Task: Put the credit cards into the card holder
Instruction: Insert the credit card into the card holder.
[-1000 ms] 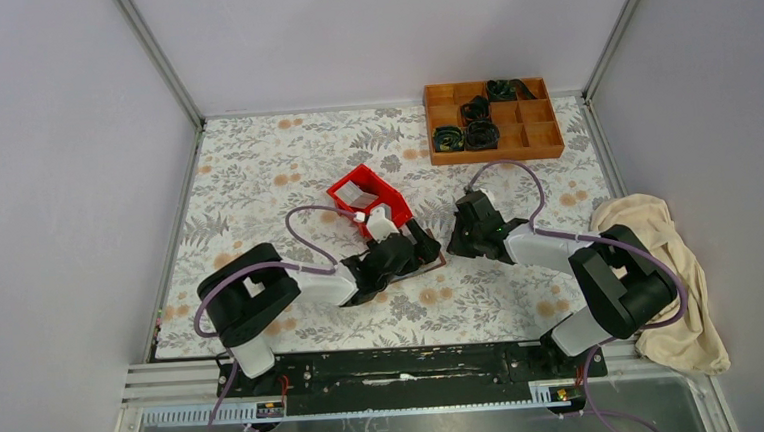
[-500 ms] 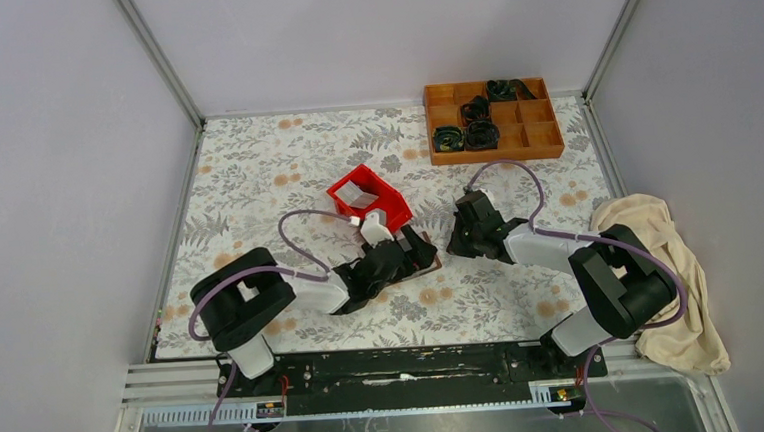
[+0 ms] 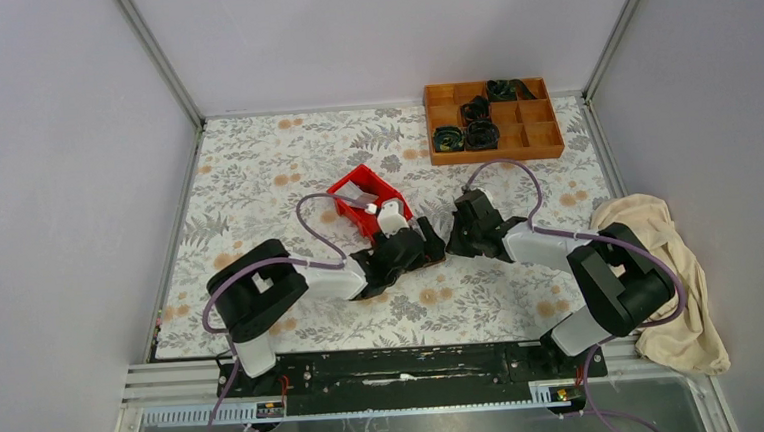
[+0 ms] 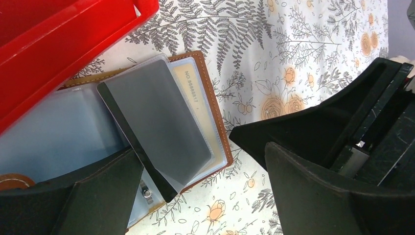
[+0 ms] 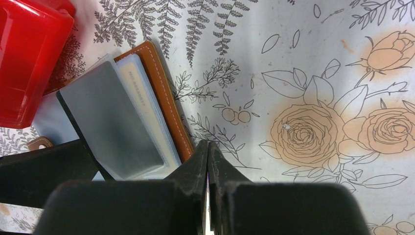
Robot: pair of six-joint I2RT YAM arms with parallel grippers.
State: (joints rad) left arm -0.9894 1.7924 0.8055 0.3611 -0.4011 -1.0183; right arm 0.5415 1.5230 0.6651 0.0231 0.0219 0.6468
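Observation:
The card holder [image 4: 213,106], a brown wallet with clear sleeves, lies open beside the red bin. A pale grey credit card [image 4: 156,120] with a black stripe lies aslant across its sleeves, one corner jutting past the wallet's near edge. Under a sleeve sits a gold-tan credit card [image 4: 195,98]. My left gripper [image 4: 203,164] hangs open just above them, one finger [image 4: 73,200] on each side. My right gripper [image 5: 208,147] is shut with nothing in it, its tips beside the wallet's brown edge [image 5: 166,105]. From above, the left gripper [image 3: 426,246] hides most of the wallet.
The red bin [image 3: 365,202] sits right behind the wallet, touching its far side. An orange compartment tray [image 3: 543,136] with black items stands at the back right. A beige cloth [image 3: 666,249] lies off the mat's right edge. My right gripper [image 3: 453,240] nearly meets the left one.
The left gripper drew back slightly, then shifted right and forward over the wallet, closer to the right gripper. The right arm stayed put.

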